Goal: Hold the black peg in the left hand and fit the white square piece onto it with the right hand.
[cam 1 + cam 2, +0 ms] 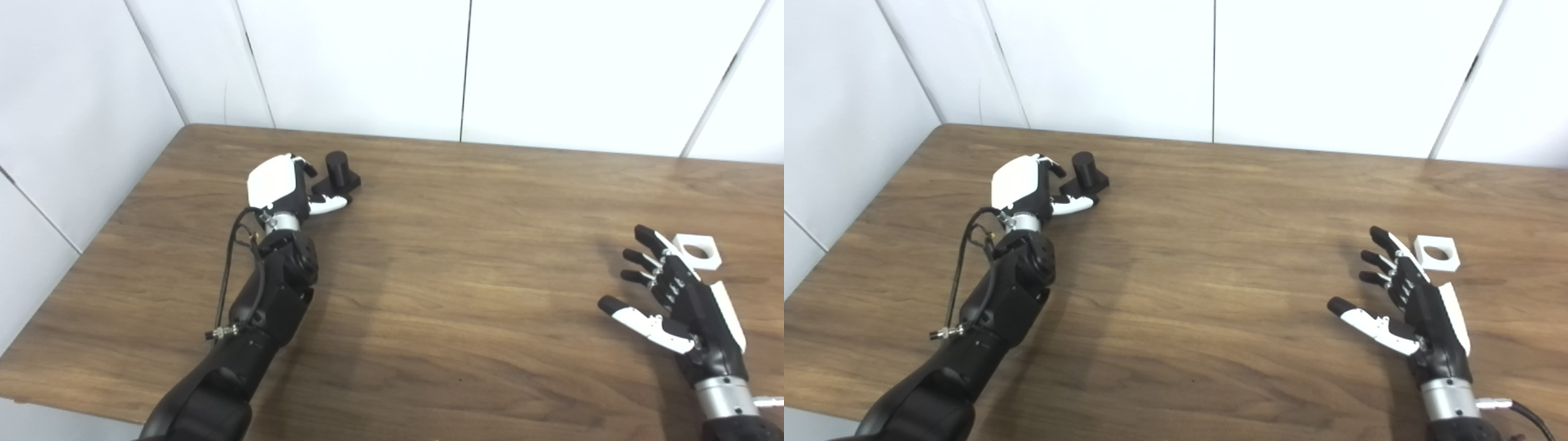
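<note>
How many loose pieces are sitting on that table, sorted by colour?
Black: 1, the black peg, right by the left robot hand.
White: 1, the white square piece, just beyond the right robot hand.
Total: 2

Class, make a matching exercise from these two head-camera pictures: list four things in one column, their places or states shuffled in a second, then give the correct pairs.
Things
1. black peg
2. white square piece
3. left hand
4. right hand

Places or states
A. open, fingers spread, holding nothing
B. lying on the table near its right edge
C. standing near the far left corner
D. part open, beside the peg's base

Pairs: 1-C, 2-B, 3-D, 4-A
</note>
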Controlling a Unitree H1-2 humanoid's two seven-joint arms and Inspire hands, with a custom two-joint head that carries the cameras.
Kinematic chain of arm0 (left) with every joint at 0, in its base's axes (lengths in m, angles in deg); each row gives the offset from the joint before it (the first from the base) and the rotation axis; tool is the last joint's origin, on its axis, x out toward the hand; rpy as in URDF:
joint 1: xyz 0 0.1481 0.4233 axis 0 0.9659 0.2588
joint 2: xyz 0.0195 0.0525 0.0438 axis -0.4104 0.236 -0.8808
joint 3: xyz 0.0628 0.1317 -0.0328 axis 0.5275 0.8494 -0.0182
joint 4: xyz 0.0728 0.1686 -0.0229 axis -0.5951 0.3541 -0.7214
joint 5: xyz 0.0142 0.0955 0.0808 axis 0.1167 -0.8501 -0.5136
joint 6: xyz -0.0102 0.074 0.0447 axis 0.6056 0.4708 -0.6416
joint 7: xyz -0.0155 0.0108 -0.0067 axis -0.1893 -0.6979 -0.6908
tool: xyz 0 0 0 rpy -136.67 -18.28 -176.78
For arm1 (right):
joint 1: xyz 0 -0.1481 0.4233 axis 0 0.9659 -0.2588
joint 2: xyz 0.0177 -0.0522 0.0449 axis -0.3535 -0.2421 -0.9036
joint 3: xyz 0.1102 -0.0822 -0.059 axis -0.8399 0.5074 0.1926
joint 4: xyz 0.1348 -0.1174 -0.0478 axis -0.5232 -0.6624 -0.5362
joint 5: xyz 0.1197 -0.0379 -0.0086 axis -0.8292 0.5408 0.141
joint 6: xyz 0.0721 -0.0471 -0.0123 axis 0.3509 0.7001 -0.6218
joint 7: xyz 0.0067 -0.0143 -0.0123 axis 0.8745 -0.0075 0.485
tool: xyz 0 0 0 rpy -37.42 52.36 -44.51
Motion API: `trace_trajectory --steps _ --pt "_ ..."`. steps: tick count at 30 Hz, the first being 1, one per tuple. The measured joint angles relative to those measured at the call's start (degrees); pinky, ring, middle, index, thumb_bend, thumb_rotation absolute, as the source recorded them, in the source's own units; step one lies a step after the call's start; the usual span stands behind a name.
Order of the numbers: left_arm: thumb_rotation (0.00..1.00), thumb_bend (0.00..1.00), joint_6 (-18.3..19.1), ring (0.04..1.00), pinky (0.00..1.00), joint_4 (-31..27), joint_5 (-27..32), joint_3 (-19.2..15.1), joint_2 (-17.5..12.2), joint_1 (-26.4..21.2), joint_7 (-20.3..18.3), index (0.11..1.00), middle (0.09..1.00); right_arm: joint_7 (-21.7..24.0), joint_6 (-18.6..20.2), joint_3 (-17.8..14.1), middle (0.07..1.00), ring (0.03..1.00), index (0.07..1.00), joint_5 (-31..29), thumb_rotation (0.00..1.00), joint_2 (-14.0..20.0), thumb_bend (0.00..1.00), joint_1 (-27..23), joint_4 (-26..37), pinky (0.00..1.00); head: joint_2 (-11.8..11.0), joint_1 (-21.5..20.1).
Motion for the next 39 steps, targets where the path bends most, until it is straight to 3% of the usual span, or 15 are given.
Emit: trace_trajectory --steps 9,22,30,32,34,39 --pt "0.43 0.93 -0.6 0.881 0.81 2.2 1.4 0.9 0.1 -1.3 0.6 0.644 0.908 -0.1 0.1 -0.1 0.921 0.84 0.884 0.2 0.3 -0.2 0.77 0.5 0.5 0.74 0.0 -0.8" --pt "0.39 0.89 -4.9 0.87 0.77 8.0 4.4 1.8 0.2 -3.7 4.5 0.638 0.892 -0.8 0.1 -0.1 0.922 0.838 0.883 0.8 0.31 -0.3 0.76 1.6 1.7 0.75 0.4 -1.6" --pt "0.22 0.79 -10.6 0.847 0.73 13.6 7.4 1.9 0.0 -6.0 7.0 0.597 0.847 -1.0 0.1 -0.2 0.921 0.834 0.881 0.9 0.33 -0.4 0.76 2.1 2.1 0.73 0.6 -2.4" --pt "0.14 0.63 -11.6 0.837 0.73 14.6 7.9 1.9 -0.1 -6.8 7.1 0.534 0.833 -1.0 0.1 -0.3 0.921 0.832 0.881 0.9 0.34 -0.4 0.76 2.4 2.3 0.72 0.7 -2.2" --pt "0.09 0.55 -11.8 0.825 0.72 14.9 8.4 2.1 -0.2 -7.0 7.1 0.502 0.821 -1.0 0.1 -0.4 0.921 0.83 0.882 0.8 0.35 -0.4 0.76 2.5 2.4 0.72 0.8 -2.1" --pt "0.07 0.52 -14.1 0.801 0.7 15.4 9.6 2.6 -0.2 -7.3 7.1 0.487 0.791 -1.0 0.0 -0.8 0.926 0.847 0.885 0.2 0.34 -0.4 0.73 2.5 2.4 0.73 0.8 -2.3"
